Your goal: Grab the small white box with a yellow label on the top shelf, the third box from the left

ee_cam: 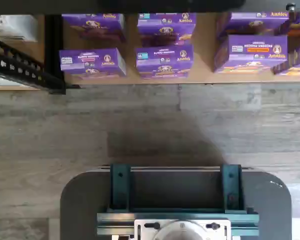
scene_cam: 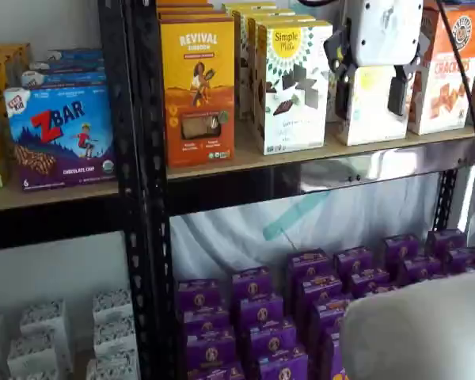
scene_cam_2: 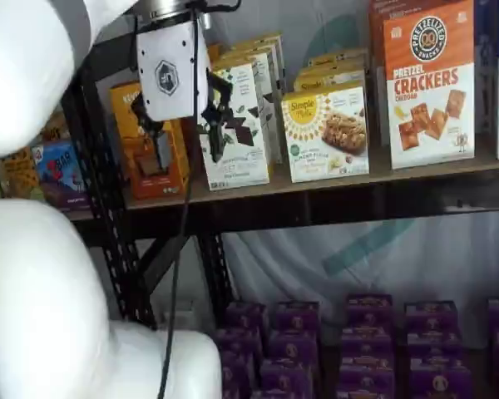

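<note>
In the wrist view, no fingers showed. Purple boxes (ee_cam: pixel 165 60) lay in rows on a tan board, with grey plank floor (ee_cam: pixel 150 125) nearer and the dark mount (ee_cam: pixel 175 200) with teal brackets at the edge.

In a shelf view, the gripper (scene_cam: pixel 370 93) hung before the top shelf (scene_cam: pixel 245 162), its two black fingers (scene_cam: pixel 397 95) spread wide with a plain gap between them, holding nothing. Behind that gap stood the small white box (scene_cam: pixel 370 111), between the taller white box (scene_cam: pixel 291 83) and the crackers box (scene_cam: pixel 443 75); whether the fingers touched it I could not tell. An orange box (scene_cam: pixel 198 87) stood further along, more purple boxes below.

In a shelf view, the gripper (scene_cam_2: pixel 185 125) hung in front of the orange box (scene_cam_2: pixel 141 145) and the taller white box (scene_cam_2: pixel 245 125), fingers wide apart and empty. The small white box (scene_cam_2: pixel 326 133) stood clear on the top shelf (scene_cam_2: pixel 316 187), beside the crackers box (scene_cam_2: pixel 428 83).
</note>
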{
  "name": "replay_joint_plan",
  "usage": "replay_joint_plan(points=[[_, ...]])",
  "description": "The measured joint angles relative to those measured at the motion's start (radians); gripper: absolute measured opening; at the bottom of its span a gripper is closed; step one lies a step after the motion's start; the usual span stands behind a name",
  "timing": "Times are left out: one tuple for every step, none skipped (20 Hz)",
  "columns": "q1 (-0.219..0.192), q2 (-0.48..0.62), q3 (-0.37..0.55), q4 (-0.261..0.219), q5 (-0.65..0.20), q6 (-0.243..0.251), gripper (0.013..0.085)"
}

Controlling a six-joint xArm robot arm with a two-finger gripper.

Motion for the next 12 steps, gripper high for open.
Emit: replay_joint_plan(points=[[-0.015,0.007,-0.006,0.017,0.014,-0.006,0.0850],[-0.096,0.041,-0.033,0.105,0.076,-0.037,0.0850],[-0.112,0.045,-0.036,0.125,0.087,-0.047,0.0850],[-0.121,0.043,-0.037,0.133,0.087,-0.054,0.0850],[-0.125,0.042,-0.037,0.135,0.086,-0.057,0.0850],[-0.131,0.040,-0.036,0.137,0.082,-0.063,0.0850],[-0.135,0.039,-0.037,0.137,0.081,-0.068,0.0850],[-0.138,0.038,-0.038,0.136,0.079,-0.072,0.0850],[-0.138,0.036,-0.038,0.133,0.076,-0.074,0.0850],[-0.137,0.033,-0.036,0.129,0.069,-0.075,0.0850],[-0.135,0.028,-0.032,0.125,0.060,-0.077,0.0850],[-0.127,0.018,-0.024,0.115,0.042,-0.076,0.0850]])
